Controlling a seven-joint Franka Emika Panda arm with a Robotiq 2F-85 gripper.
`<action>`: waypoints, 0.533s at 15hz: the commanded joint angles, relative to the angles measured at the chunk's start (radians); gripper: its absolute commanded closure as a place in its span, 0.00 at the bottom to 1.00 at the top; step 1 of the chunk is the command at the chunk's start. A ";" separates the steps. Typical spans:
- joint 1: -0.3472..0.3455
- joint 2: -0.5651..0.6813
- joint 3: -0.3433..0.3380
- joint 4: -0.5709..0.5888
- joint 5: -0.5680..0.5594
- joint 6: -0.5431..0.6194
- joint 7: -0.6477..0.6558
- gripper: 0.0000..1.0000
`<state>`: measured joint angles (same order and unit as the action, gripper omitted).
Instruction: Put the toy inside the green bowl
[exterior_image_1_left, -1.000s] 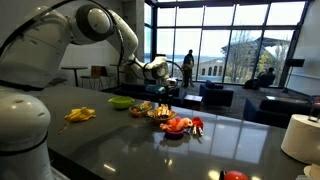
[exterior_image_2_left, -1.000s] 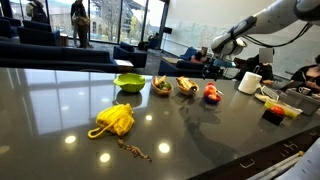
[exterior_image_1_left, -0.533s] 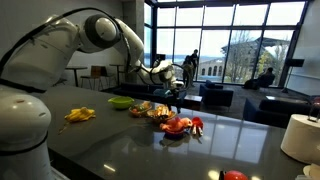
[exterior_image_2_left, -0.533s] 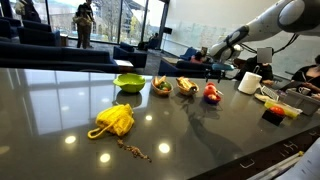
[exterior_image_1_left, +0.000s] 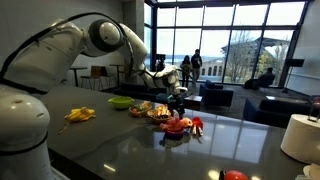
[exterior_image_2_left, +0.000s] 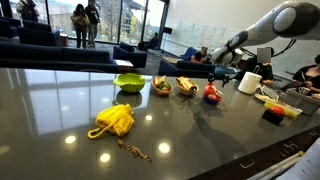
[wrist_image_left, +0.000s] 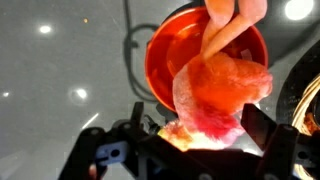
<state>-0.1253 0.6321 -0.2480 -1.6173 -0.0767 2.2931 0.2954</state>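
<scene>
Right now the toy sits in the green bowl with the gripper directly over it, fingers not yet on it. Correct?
One thing is off: the toy sits in the red bowl, not the green bowl, which stands at the other end of the row of bowls. The wrist view shows it. The rest holds: the gripper is directly over the toy, fingers not yet on it.

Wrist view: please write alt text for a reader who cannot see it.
An orange-red toy lies in a red bowl on a glossy dark table, seen from above. The open gripper hangs over it at the bottom of the picture.
</scene>
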 joint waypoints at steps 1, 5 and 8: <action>-0.037 0.021 0.036 0.027 0.057 -0.033 -0.022 0.00; -0.054 0.032 0.061 0.025 0.117 -0.020 -0.043 0.00; -0.057 0.048 0.065 0.018 0.124 0.022 -0.060 0.00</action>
<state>-0.1619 0.6599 -0.1989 -1.6139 0.0308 2.2913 0.2664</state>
